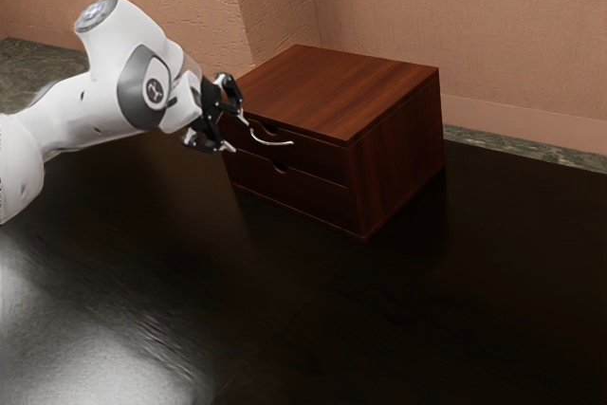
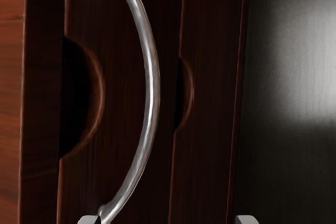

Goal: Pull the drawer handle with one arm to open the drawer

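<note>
A dark wooden cabinet (image 1: 332, 92) with two drawers stands on the dark table. The top drawer's front (image 1: 308, 151) carries a curved silver handle (image 1: 270, 138) and looks flush with the cabinet. My black gripper (image 1: 228, 122) is at the end of the handle nearer the exterior view's left, close to the drawer front. In the wrist view the handle (image 2: 149, 77) arcs across the top drawer front (image 2: 118, 108). One end of it lies just inside one of my fingertips (image 2: 88, 220). The other fingertip (image 2: 244, 220) stands far off, so the gripper (image 2: 166, 220) is open.
The lower drawer (image 1: 294, 192) has a notch cut in its upper edge and no handle. A glossy dark table (image 1: 313, 329) spreads in front of the cabinet. Pink walls (image 1: 493, 16) rise behind it.
</note>
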